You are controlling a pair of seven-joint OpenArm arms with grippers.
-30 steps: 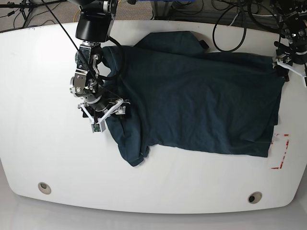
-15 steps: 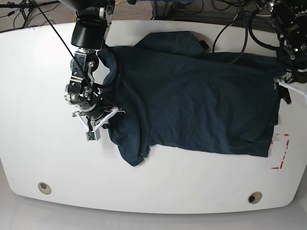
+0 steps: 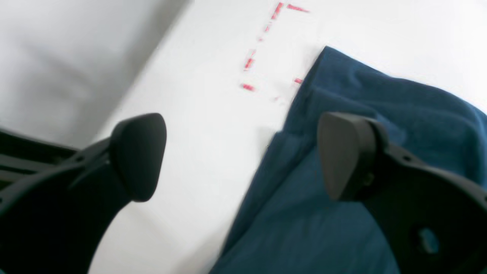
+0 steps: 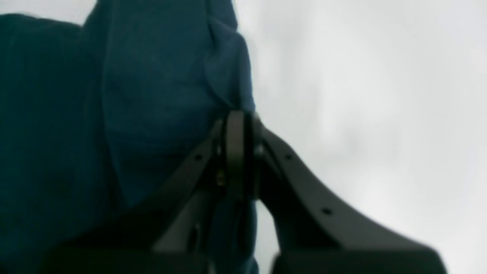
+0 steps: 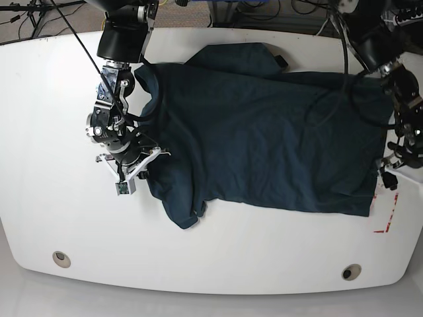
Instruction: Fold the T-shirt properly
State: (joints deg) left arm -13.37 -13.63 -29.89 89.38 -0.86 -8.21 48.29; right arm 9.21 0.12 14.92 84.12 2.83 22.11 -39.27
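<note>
While the T-shirt (image 5: 264, 132) lies spread across my white desk (image 5: 53, 99), I see the right gripper (image 5: 135, 173) at its shoulder edge, fingers (image 4: 237, 152) clenched on a fold of cloth. Farther right, the left gripper (image 5: 388, 173) hovers by the hem, fingers (image 3: 139, 154) spread apart, one over the fabric.

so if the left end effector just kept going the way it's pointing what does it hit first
Probably the T-shirt's edge where it lies on the white table: the open left end effector straddles that edge, though depth is unclear.
</note>
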